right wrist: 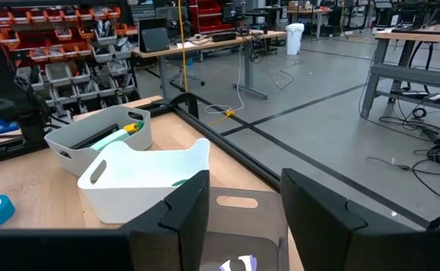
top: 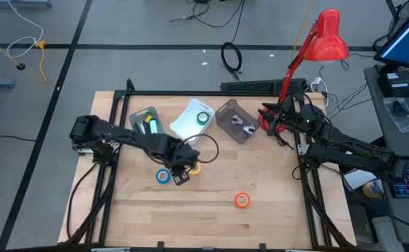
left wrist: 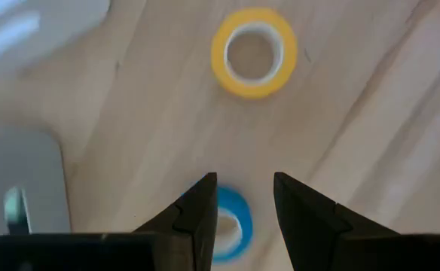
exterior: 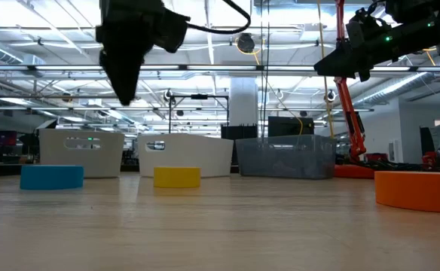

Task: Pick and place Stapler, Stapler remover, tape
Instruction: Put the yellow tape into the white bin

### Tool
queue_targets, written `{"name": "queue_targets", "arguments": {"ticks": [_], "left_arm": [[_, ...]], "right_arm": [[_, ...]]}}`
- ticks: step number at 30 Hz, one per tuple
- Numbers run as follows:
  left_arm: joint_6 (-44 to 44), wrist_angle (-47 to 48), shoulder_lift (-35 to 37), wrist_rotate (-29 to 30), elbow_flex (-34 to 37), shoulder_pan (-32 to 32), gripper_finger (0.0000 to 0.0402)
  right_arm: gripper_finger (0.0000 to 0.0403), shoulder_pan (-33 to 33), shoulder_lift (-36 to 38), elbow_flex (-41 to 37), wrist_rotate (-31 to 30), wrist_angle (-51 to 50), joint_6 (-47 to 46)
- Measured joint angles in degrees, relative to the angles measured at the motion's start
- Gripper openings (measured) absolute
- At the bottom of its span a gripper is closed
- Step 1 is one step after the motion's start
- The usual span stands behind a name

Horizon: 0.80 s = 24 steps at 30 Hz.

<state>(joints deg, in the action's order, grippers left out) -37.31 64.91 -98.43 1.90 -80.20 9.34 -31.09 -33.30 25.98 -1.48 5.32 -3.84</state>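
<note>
Four tape rolls show. The blue roll (top: 163, 176) and the yellow roll (top: 196, 169) lie flat on the wooden table, and the orange roll (top: 242, 200) lies nearer the front. The green roll (top: 204, 117) sits in the white bin (top: 183, 126). My left gripper (top: 181, 173) hangs part open above the table between the blue roll (left wrist: 233, 218) and the yellow roll (left wrist: 254, 53), holding nothing; in the low view it (exterior: 126, 94) is well clear of the table top. My right gripper (right wrist: 242, 203) is part open to the right of the dark grey bin (top: 227, 112), which holds the stapler remover (top: 245, 128).
A pale grey bin (top: 147, 122) at the far left holds a green and yellow object. The three bins stand in a row along the table's far side. A red desk lamp (top: 327, 38) stands at the far right corner. Bare wood lies along the near half around the orange roll.
</note>
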Motion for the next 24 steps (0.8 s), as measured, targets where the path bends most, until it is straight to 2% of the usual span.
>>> {"name": "queue_targets", "arguments": {"ticks": [6,14,18,24], "left_arm": [[17.0,-10.7,0.0,3.6,5.5,1.0,0.0131],[37.5,-23.5,0.0,3.9,9.6,0.7,0.0131],[42.0,-27.2,0.0,3.0,9.7,0.0,0.0131],[42.6,-29.2,-0.5,-1.4,9.7,-1.7,0.0131]], "right_arm": [[0.0155,0.0,0.0,0.0,0.0,0.0,0.0],[0.0155,0.0,0.0,0.0,0.0,0.0,0.0],[0.0155,0.0,0.0,0.0,0.0,0.0,0.0],[0.0155,0.0,0.0,0.0,0.0,0.0,0.0]]}}
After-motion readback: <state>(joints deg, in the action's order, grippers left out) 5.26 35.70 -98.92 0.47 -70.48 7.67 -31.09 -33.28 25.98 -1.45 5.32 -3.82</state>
